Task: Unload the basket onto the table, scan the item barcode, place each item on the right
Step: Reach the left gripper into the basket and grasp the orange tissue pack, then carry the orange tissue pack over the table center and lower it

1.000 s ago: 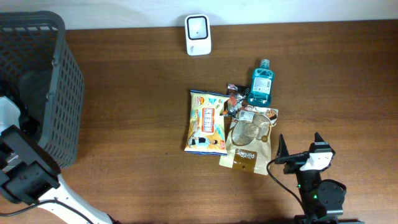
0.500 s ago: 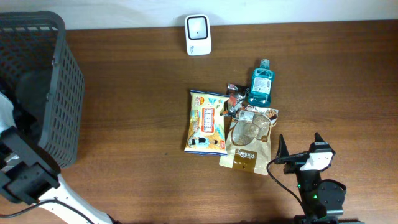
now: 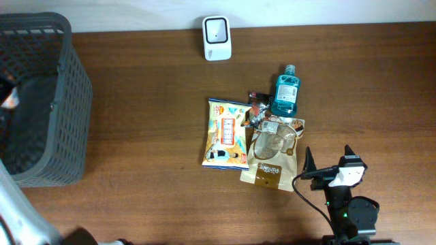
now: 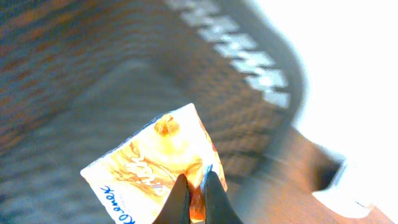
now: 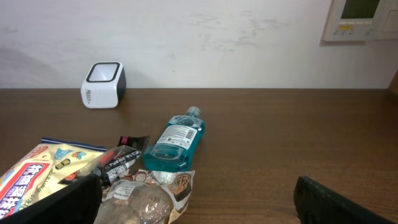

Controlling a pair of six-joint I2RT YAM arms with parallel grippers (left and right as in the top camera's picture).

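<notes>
Grips a small orange packet by its lower edge with the left fingers pressed tight on it, the packet standing just past the fingertips against the dark mesh basket, well apart from the white scanner at the far edge of the desk. Holds the right fingers spread wide on nothing, just beside the brown pouch, with the snack bag and the blue bottle lying beyond the fingertips. Looks unfinished: presents no barcode to the scanner, and seemingly leaves the desk items not yet scanned.
</notes>
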